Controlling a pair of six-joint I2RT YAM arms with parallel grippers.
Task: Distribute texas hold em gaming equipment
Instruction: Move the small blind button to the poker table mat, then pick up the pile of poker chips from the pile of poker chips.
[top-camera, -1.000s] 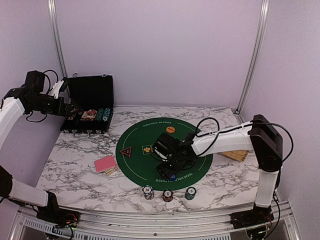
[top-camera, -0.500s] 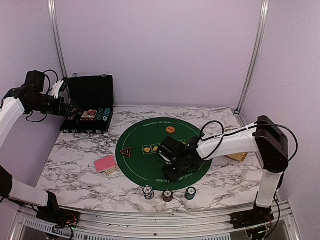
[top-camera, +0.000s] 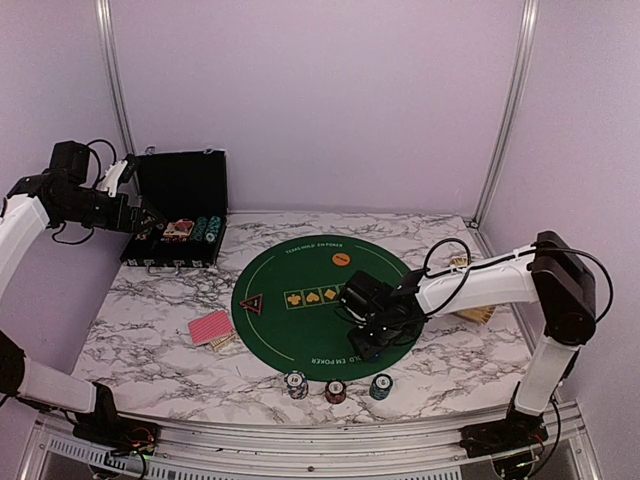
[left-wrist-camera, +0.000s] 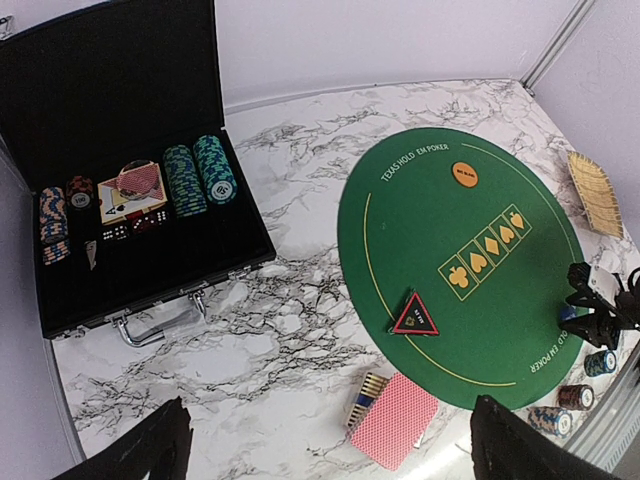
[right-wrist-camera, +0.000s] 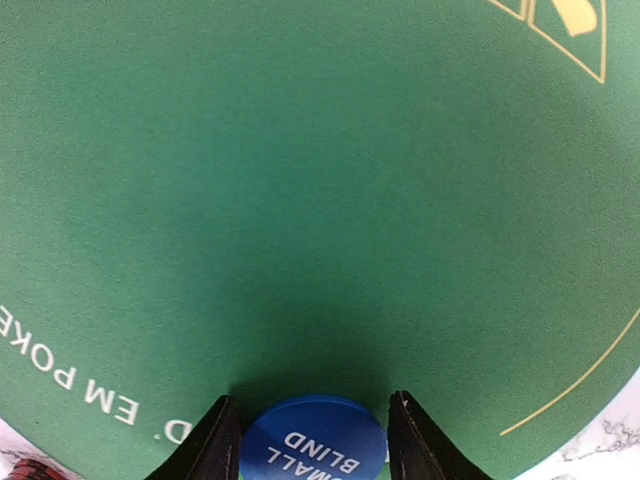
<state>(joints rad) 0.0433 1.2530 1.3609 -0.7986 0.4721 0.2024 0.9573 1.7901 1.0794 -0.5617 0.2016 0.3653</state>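
My right gripper (top-camera: 368, 338) is low over the right part of the round green mat (top-camera: 290, 335). Its fingers are part open around the blue "small blind" button (right-wrist-camera: 313, 442), which sits flat between them. An orange button (top-camera: 342, 257) and a black-red triangle marker (top-camera: 251, 303) lie on the mat. Three chip stacks, black (top-camera: 296, 384), red (top-camera: 335, 391) and teal (top-camera: 380, 386), stand at the mat's near edge. Red-backed cards (top-camera: 211, 327) lie left of the mat. My left gripper (left-wrist-camera: 330, 455) is open and empty, high near the open case (top-camera: 180, 215).
The black hinged case (left-wrist-camera: 120, 150) at the back left holds more chips, cards and dice. A tan slatted wooden piece (top-camera: 475, 310) lies right of the mat, under my right arm. A small striped piece (left-wrist-camera: 372, 390) sticks out from under the cards.
My right gripper has slid to the right across the mat with the blue button between its fingers. The left arm has not moved.
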